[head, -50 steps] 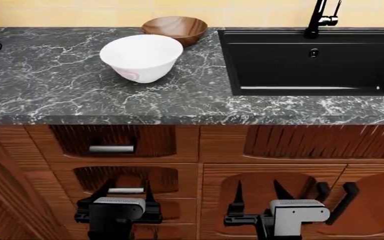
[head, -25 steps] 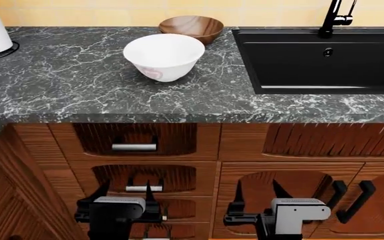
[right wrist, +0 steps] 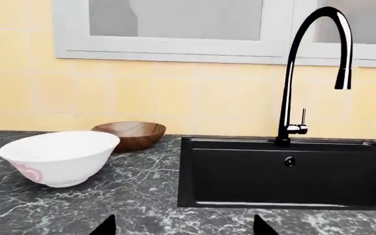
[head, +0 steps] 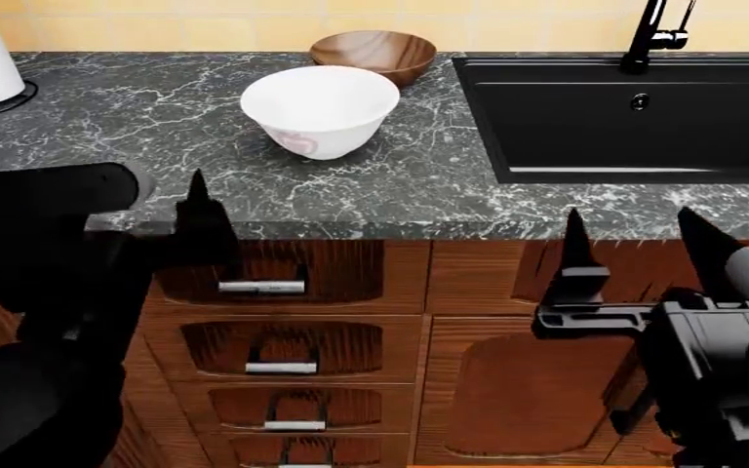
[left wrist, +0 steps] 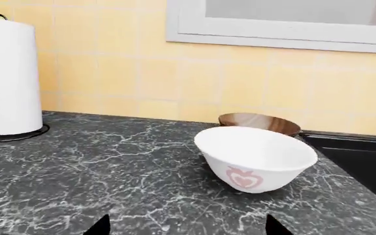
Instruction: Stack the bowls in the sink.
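1. The white bowl [head: 320, 109] sits upright on the dark marbled countertop [head: 114, 127], to the left of the sink [head: 635, 117], with a pink mark on its side.
2. The brown wood-grain bowl [head: 372, 55] stands just behind the white bowl, close to the yellow tiled wall [left wrist: 109, 73] and near the sink's left rim. From the head view I cannot tell whether the 2 bowls touch.
3. The sink is a black basin set into the countertop, with a small round overflow hole [head: 639, 101] on its back wall and a tall black faucet [right wrist: 305, 73] rising behind it.
4. The left gripper [head: 153, 210] hangs in front of the counter edge, below the white bowl; its fingers are apart and hold nothing, with 2 dark tips visible in the left wrist view.
5. The right gripper [head: 635, 253] hangs in front of the cabinet under the sink, fingers [head: 575, 249] spread wide and holding nothing.
6. A white paper towel roll [left wrist: 8, 76] stands at the far left of the countertop.
7. Wooden drawers with metal handles [head: 260, 287] lie below the counter.
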You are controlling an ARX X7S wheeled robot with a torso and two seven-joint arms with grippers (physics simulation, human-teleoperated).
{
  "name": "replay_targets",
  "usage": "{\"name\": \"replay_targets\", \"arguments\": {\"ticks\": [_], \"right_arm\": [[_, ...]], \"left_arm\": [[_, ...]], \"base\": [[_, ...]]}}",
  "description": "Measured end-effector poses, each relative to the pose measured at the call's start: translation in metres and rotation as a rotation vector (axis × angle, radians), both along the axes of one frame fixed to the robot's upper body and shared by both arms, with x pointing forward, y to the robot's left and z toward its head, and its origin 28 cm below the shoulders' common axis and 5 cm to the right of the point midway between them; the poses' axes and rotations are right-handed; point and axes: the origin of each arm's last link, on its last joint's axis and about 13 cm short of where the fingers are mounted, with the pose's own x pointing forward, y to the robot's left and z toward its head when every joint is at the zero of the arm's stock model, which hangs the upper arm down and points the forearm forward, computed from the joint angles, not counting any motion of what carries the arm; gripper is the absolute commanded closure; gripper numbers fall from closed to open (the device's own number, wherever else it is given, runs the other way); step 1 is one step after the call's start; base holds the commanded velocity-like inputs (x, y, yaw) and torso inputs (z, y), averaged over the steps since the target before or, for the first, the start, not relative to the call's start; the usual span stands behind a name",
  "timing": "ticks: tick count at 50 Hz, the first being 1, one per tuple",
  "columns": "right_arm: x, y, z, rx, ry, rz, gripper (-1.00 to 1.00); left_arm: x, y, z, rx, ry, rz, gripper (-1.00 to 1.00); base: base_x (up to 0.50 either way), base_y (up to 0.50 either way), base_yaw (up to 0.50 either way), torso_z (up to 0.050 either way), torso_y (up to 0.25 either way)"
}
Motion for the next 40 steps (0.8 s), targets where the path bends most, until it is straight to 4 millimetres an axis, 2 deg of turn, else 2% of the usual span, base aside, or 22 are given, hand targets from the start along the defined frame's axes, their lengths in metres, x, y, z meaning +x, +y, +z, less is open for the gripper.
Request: {"name": "replay_targets", "arguments": {"ticks": [8, 17, 27, 40], "right_arm": [[-0.02, -0.004, 0.054, -0.061, -0.009, -0.064, -1.0], [-0.029, -0.009, 0.096, -0.142, 0.008, -0.174, -1.0], [-0.026, -0.013, 0.124, -0.168, -0.009, -0.257, -1.0], [-0.009, -0.01, 0.134, -0.188, -0.05, -0.239, -1.0]], "left_arm": [[-0.024, -0.001, 0.065, 0.111, -0.035, -0.111, -1.0], [-0.041, 0.01, 0.112, 0.285, 0.016, -0.093, -1.0], [-0.057, 0.019, 0.143, 0.433, 0.09, -0.034, -1.0], [-0.067, 0.026, 0.16, 0.532, 0.165, 0.024, -1.0]], "base": [[0.0, 0.0, 0.0, 0.0, 0.0], [0.0, 0.0, 0.0, 0.0, 0.0], [0.01, 0.0, 0.0, 0.0, 0.0], [0.49, 0.0, 0.0, 0.0, 0.0]]}}
